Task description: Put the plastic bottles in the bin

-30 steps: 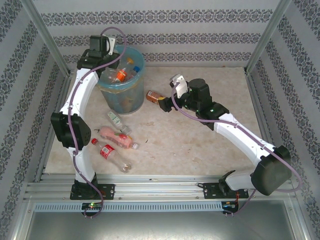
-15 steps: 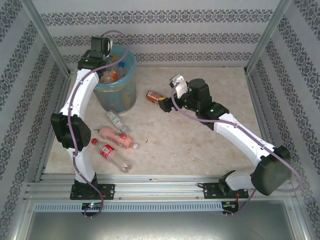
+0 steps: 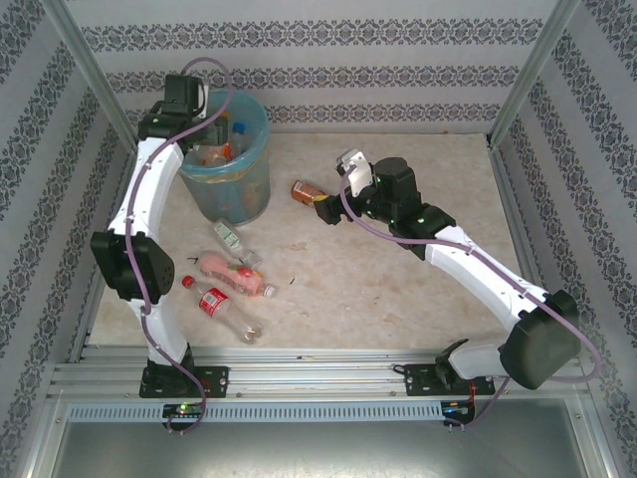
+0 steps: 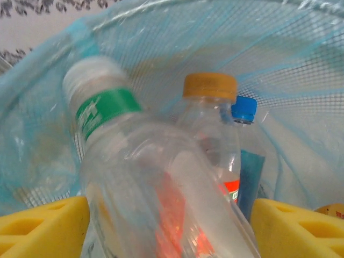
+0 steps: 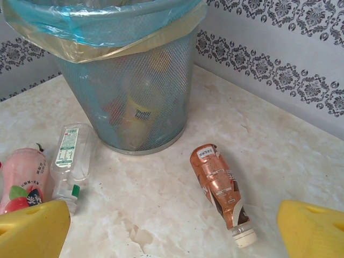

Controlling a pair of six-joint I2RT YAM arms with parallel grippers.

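My left gripper hangs over the bin, its yellow fingers spread wide. A clear bottle with a green label lies blurred between them, neck pointing into the blue liner. Bottles with an orange cap and a blue cap stand inside. My right gripper is open and empty high over the table. A brown bottle lies on its side ahead of it, beside the bin. In the top view that gripper is right of the brown bottle.
Three more bottles lie on the table's left: a small clear one, a pink one and a red-labelled one. The clear one and the pink one are also in the right wrist view. Patterned walls and metal posts enclose the table.
My left gripper's fingers have spread apart around the clear bottle. The left arm and the bin have shifted a little to the left. The right arm has not moved.
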